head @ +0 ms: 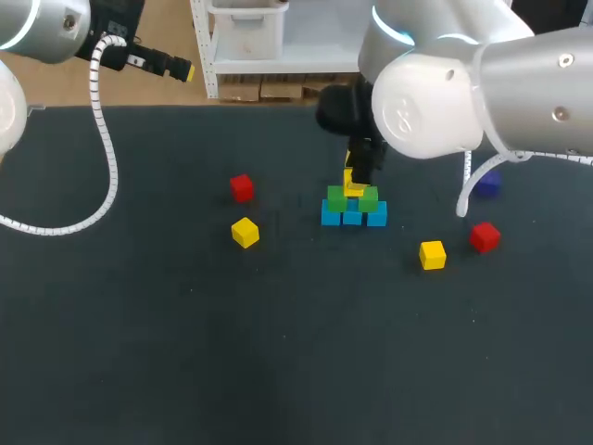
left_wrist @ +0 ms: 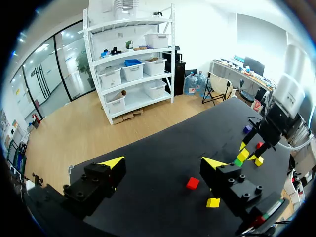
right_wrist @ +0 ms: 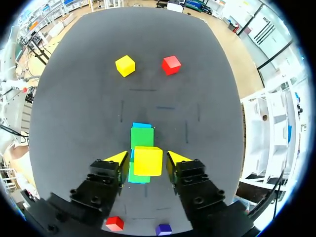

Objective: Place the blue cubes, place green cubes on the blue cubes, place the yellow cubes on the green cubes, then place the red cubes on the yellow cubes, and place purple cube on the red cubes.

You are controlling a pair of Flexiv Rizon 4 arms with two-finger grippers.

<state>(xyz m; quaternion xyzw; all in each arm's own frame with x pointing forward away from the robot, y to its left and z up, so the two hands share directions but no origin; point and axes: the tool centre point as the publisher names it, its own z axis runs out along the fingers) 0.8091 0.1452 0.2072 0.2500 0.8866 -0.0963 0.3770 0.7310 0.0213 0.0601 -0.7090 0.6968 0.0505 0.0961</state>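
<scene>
A row of blue cubes (head: pixel 352 217) lies at mid-table with green cubes (head: pixel 338 197) on top. One yellow cube (head: pixel 355 188) rests on the green ones (right_wrist: pixel 141 137). My right gripper (head: pixel 356 178) stands straight over the stack. In the right wrist view the gripper (right_wrist: pixel 147 159) has its fingers beside that yellow cube (right_wrist: pixel 148 160), one on each side, with a thin gap at each. My left gripper (left_wrist: pixel 163 165) is wide open and holds nothing. It hangs high at the far left edge (head: pixel 178 69), well away from the cubes.
Loose cubes lie around the stack. Left of it are a red (head: pixel 242 187) and a yellow (head: pixel 245 232). To its right are a yellow (head: pixel 432 254), a red (head: pixel 484 236) and a purple (head: pixel 488 185). The right arm's white cable (head: pixel 463 190) hangs near the purple cube.
</scene>
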